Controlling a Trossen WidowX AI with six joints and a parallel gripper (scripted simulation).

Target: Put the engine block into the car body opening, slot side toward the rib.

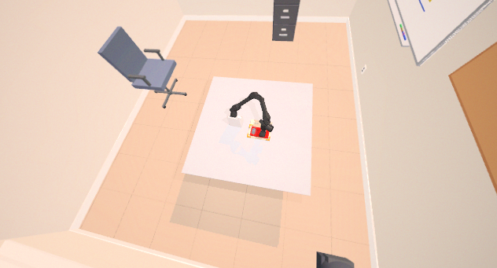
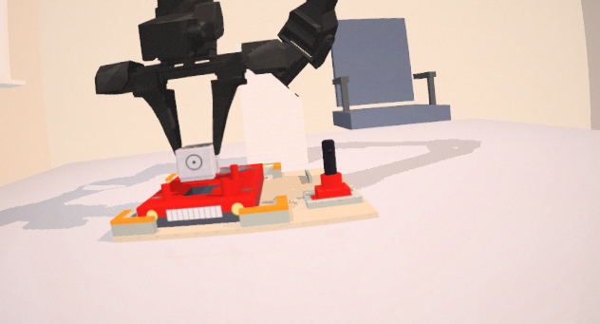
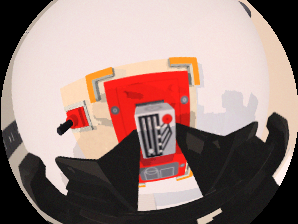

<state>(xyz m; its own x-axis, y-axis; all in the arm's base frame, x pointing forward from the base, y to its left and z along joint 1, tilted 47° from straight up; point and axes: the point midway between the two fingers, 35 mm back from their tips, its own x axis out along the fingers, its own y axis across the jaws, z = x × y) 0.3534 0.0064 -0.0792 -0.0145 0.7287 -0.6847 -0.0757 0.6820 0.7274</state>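
The light grey engine block point(image 2: 196, 168) point(image 3: 156, 131) is between the fingertips of my gripper point(image 1: 263, 133) point(image 2: 197, 151) point(image 3: 157, 139), which is shut on it. Its top shows dark bars and a red round cap in the wrist view. The red car body point(image 1: 256, 136) point(image 2: 248, 195) point(image 3: 160, 82) lies below. In the exterior view the block is above the car body, and part of the dark opening point(image 2: 199, 190) shows under its near side. The block's underside, its slot side and the rib cannot be made out.
The car sits between orange-topped corner brackets point(image 2: 263, 207) point(image 3: 102, 76) on a wooden board point(image 2: 351, 215) point(image 3: 100, 142). A red stepped piece point(image 2: 332, 189) point(image 3: 80, 118) with an upright black peg point(image 2: 328, 158) point(image 3: 65, 128) stands beside the car. A white block point(image 1: 234, 121) point(image 2: 272, 123) is at the arm's base.
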